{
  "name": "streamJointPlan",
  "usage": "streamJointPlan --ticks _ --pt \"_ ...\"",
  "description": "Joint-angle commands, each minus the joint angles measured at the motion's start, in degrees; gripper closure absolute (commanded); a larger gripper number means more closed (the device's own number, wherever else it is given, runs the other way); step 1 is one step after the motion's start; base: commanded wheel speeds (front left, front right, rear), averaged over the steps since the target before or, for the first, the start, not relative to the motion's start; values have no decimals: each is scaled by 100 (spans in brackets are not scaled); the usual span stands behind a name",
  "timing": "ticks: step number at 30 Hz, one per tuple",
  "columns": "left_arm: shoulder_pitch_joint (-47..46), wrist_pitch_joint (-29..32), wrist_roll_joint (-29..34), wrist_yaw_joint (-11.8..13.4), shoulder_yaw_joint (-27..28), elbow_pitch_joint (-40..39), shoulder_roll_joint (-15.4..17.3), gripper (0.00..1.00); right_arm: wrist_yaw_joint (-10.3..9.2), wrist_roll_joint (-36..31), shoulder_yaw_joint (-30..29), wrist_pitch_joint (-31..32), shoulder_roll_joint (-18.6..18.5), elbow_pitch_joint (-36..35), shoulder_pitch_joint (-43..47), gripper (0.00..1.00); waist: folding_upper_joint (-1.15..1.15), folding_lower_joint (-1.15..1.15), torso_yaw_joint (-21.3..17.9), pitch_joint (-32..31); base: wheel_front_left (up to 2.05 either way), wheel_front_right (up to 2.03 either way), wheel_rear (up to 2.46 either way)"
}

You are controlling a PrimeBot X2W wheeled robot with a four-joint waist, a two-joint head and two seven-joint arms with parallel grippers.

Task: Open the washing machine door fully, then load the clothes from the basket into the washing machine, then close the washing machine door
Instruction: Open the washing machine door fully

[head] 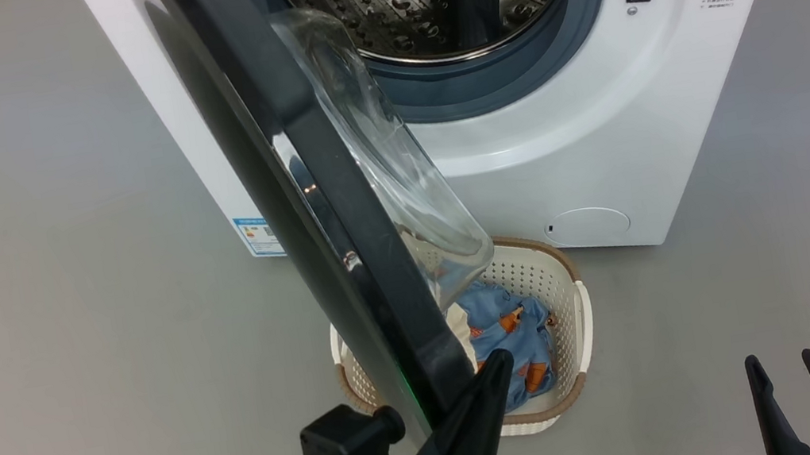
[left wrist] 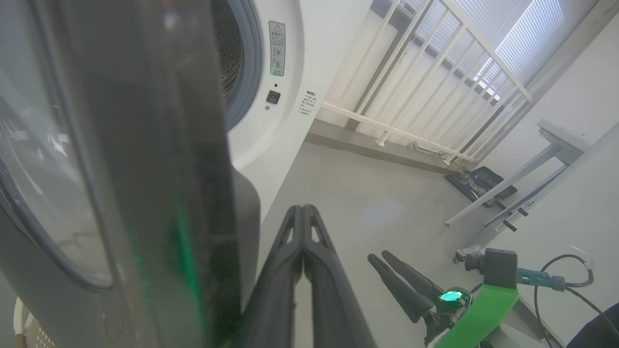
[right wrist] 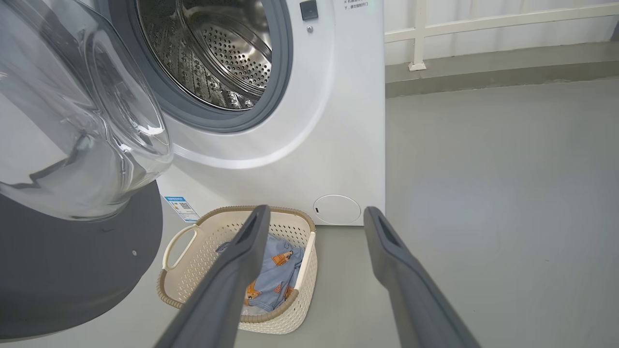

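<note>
Head view, left gripper (head: 499, 364) beside door (head: 339, 213) edge, basket (head: 580, 314) below

Floor (head: 13, 238): grey, smooth, level. Stood on it: washer (head: 588, 160), white, boxy; basket (head: 541, 275), cream, perforated, brown-rimmed, just in front of the washer's base

You see a white railing (left wrist: 387, 128) along the grey floor (left wrist: 377, 212). A dark case (left wrist: 478, 181) lies at its foot, and a pale table (left wrist: 556, 145) stands near it.

Ahead of right gripper (right wrist: 315, 211) jaws: cream perforated plastic basket (right wrist: 180, 289) holding blue printed clothes (right wrist: 276, 270), white boxy washing machine (right wrist: 338, 121) behind it.
</note>
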Motion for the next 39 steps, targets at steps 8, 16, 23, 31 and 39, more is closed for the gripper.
streamJointPlan --ticks 8,16,23,31,39 --pt "-260 -155 -24 120 168 -34 -19 100 53 -19 158 -69 -121 -92 -181 0 0 0 116 19 0 0 0" --pt "-312 -206 34 212 227 21 3 100 53 -1 177 -69 -140 -67 -220 0 0 0 314 81 0 0 0" --pt "-361 -261 67 284 237 62 1 100 53 1 206 -69 -144 -50 -274 0 0 0 393 88 0 0 0" --pt "-358 -190 136 360 286 33 149 100 53 -15 181 -69 -125 -70 -196 0 0 0 504 36 0 0 0" --pt "-287 -88 176 443 331 -64 321 100 53 -1 209 -69 -95 -60 -161 0 0 0 669 -15 0 0 0"
